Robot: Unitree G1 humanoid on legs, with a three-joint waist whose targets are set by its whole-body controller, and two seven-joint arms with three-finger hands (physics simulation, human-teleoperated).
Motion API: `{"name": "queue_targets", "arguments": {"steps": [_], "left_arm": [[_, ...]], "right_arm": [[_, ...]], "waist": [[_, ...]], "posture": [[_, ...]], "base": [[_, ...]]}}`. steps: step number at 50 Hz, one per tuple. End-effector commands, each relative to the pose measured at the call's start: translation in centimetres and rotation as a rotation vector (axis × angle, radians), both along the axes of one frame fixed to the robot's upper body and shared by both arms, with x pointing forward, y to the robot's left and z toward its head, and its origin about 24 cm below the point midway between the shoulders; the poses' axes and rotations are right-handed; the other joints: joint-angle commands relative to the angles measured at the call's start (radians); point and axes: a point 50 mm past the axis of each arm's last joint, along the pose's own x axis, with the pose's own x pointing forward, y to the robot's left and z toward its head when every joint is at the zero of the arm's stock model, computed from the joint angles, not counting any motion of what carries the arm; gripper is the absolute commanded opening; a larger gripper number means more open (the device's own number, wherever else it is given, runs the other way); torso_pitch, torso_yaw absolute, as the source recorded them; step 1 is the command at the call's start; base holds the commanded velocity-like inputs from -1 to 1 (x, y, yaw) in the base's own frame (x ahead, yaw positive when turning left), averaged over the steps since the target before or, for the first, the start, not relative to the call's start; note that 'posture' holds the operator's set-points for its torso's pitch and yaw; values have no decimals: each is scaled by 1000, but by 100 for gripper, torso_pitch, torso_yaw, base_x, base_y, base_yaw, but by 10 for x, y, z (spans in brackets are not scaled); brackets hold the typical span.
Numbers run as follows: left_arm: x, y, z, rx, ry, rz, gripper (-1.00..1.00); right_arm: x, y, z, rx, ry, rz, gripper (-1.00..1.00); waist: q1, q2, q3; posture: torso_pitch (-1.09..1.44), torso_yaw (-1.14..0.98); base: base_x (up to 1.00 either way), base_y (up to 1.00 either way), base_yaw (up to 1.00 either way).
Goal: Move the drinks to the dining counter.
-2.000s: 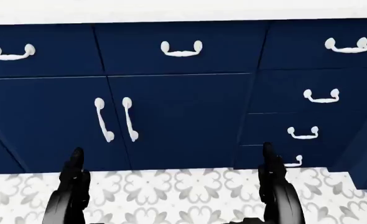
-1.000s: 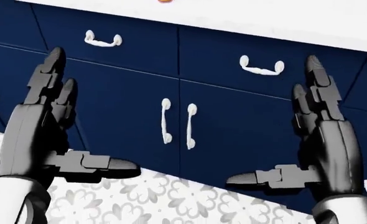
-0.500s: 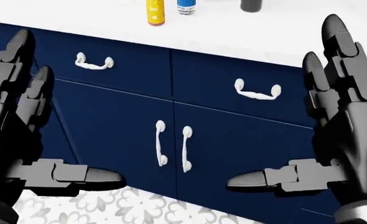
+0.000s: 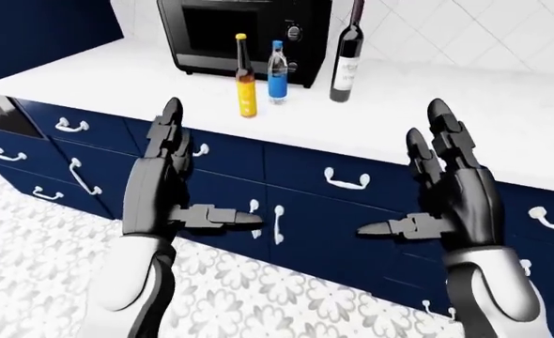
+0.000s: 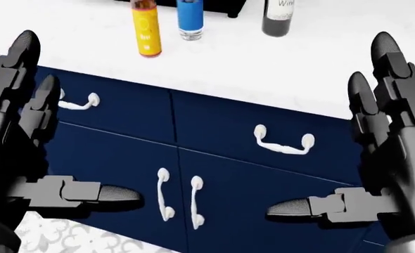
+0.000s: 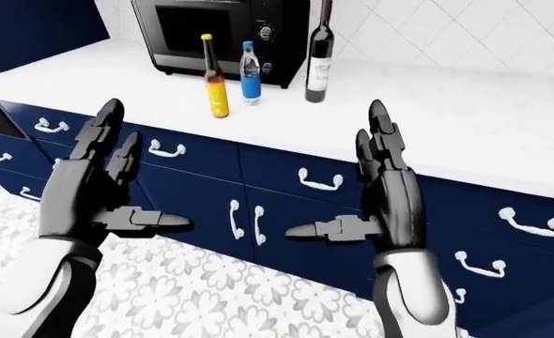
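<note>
Fingers: both hands were held up empty, fingers (image 4: 169,130) stretched straight and spread, thumbs poking inward toward each other, nothing gripped anywhere.
Left hand (image 4: 160,190): seen at the left of the left-eye view, palm turned inward, raised over the navy cabinet doors, well below and short of the bottles.
Floor (image 4: 33,246): grey-and-white flower-pattern tile was visible at lower left.
Cabinets (image 4: 305,232): dark navy doors and drawers with white curved handles were lined up under the counter across the whole view.
Counter (image 4: 108,74): a white top was carrying all three drinks near the microwave.
Microwave (image 4: 244,32): a black unit was parked at the top of the view against the white tiled wall, right behind the bottles.
Yellow bottle (image 4: 247,81): a slim dark-necked bottle with yellow contents was stood upright, leftmost of the three.
Blue bottle (image 4: 277,72): a clear bottle with a blue label and blue cap was stood just beside the yellow one, to its right.
Wine bottle (image 4: 346,60): a dark tall bottle with a pale label was stood upright, rightmost, near the microwave's corner.
Right hand (image 4: 455,201): mirrored the left at the right side, also empty and open.
</note>
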Motion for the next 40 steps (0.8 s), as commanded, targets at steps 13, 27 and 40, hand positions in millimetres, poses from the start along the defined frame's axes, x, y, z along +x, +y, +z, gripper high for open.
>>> {"name": "queue_targets", "arguments": {"steps": [13, 27, 40], "left_arm": [[-7, 15, 20, 4, -100, 44, 100], [-14, 17, 20, 10, -100, 48, 100], [-17, 22, 16, 8, -100, 59, 100]], "right_arm": [[-6, 1, 11, -20, -92, -4, 100], [-14, -4, 18, 11, -117, -12, 100], [-15, -5, 19, 23, -120, -17, 100]], "waist": [[14, 78, -12], [-1, -15, -28], [-11, 30, -34]], "posture": [[0, 0], [0, 0], [0, 0]], "base": [[40, -1, 0], [21, 0, 0], [2, 0, 0]]}}
